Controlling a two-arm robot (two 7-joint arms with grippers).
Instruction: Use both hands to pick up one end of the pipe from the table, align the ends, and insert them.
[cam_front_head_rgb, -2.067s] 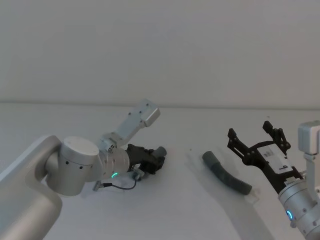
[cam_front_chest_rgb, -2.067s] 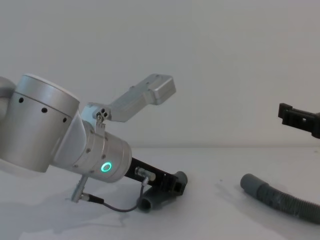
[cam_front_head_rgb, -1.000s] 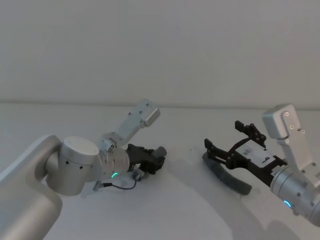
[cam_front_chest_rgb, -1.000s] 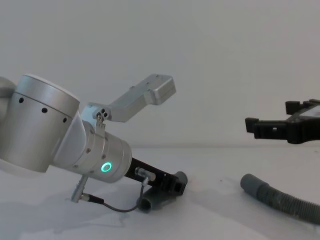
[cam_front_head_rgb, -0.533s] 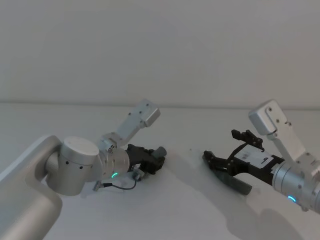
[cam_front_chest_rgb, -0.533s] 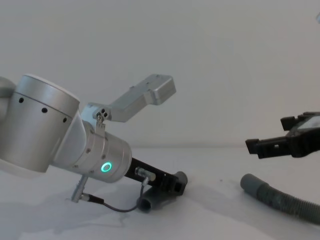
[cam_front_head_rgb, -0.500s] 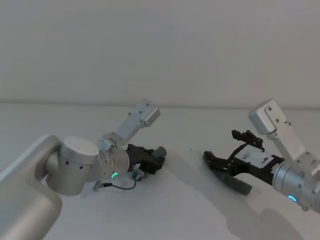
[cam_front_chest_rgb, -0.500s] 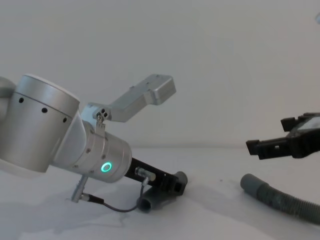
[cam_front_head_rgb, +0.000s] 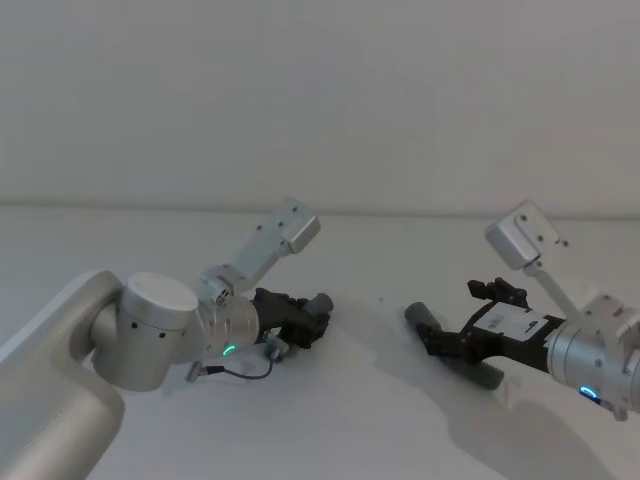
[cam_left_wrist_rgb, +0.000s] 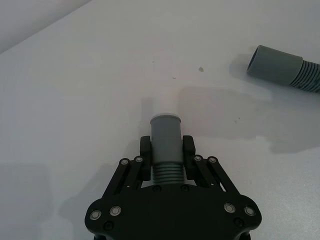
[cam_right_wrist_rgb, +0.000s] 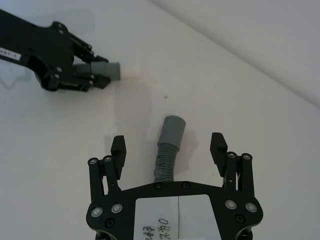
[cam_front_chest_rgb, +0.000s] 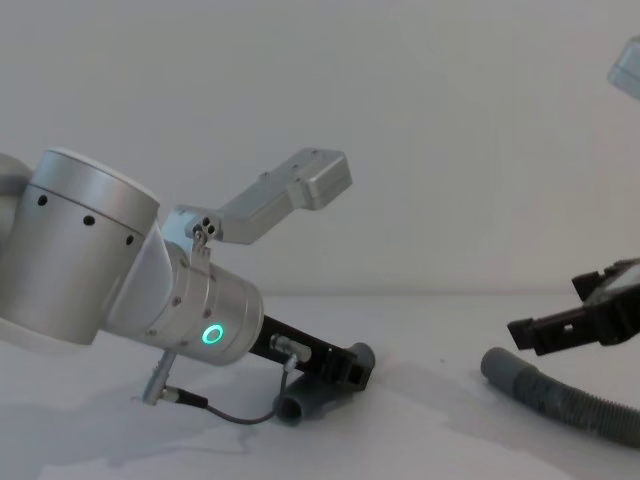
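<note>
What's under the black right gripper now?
The dark grey ribbed hose on the white table, centred between the right gripper's open fingers, untouched. Its rear stretch is covered by the gripper body.

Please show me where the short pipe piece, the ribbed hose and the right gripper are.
short pipe piece (cam_left_wrist_rgb: 165, 131), left wrist view, on its smooth cuff.
ribbed hose (cam_right_wrist_rgb: 171, 130), right wrist view, on its smooth end cuff.
right gripper (cam_right_wrist_rgb: 168, 142), right wrist view, midway between its open fingertips.

Bright, soft, even light fills every view; pale, soft-edged shadows lie across the plain white matte surface (cam_front_head_rgb: 150, 250).
</note>
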